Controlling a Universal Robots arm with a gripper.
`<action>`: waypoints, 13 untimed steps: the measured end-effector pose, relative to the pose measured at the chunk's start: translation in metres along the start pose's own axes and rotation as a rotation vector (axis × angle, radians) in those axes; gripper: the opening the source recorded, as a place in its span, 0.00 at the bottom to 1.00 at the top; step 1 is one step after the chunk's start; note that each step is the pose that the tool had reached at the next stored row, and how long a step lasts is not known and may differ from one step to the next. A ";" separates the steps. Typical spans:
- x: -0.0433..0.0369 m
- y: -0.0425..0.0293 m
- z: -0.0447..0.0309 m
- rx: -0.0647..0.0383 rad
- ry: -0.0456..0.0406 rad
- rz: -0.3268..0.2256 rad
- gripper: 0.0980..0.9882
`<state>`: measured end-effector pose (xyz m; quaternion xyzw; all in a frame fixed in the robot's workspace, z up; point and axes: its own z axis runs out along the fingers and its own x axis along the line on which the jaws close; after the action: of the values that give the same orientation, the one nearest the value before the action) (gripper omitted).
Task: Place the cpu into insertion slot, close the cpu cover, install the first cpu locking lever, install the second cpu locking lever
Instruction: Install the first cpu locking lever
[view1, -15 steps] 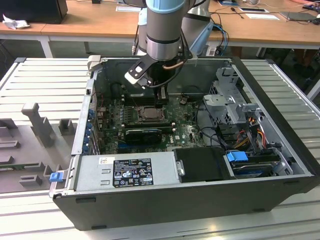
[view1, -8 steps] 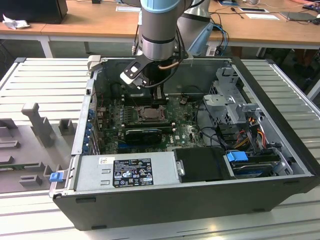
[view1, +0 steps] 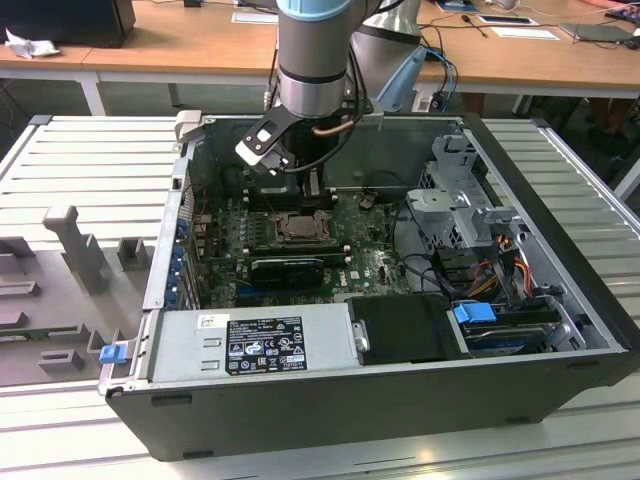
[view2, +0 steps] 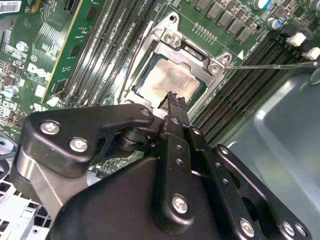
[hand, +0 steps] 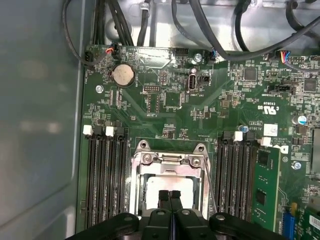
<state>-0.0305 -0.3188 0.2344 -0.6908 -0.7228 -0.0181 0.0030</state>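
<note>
— Judging by both wrist views, where did the small flat square cpu (hand: 152, 189) with the pale silvery-beige metal face lie?
— Flat in the dark-rimmed square insertion slot (view2: 196, 50). The thin silvery metal cpu cover (hand: 168, 161) lay down around it. The chip's face showed through the frame's opening, bright and pale.
— And the black gripper (hand: 169, 196)?
— Its fingers were pressed together and pinched nothing. The tips hung over one edge of the chip; whether they touched it I could not tell.
— So which step was in hand?
— A lever, I judged. A thin steel wire cpu locking lever (view2: 272, 65) stuck out free across the long black memory slots (hand: 105, 175), seemingly unlatched.
— How was that best done?
— By pushing with the closed tips on the wire itself, never on the chip's face. The push wanted to be smooth and to keep clear of the white slot clips (hand: 86, 131).
— And around it?
— The green circuit board (hand: 170, 110) sat inside an open black computer case (view1: 400, 400) on a ribbed grey tabletop (view1: 90, 150).
</note>
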 end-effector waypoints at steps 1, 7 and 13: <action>0.0001 0.0001 -0.0031 0.000 0.0000 0.000 0.01; 0.0006 0.0005 -0.0214 0.000 -0.0001 0.000 0.01; 0.0010 0.0008 -0.0341 0.000 0.0001 -0.001 0.01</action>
<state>-0.0304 -0.3188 0.2685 -0.6905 -0.7231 -0.0182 0.0030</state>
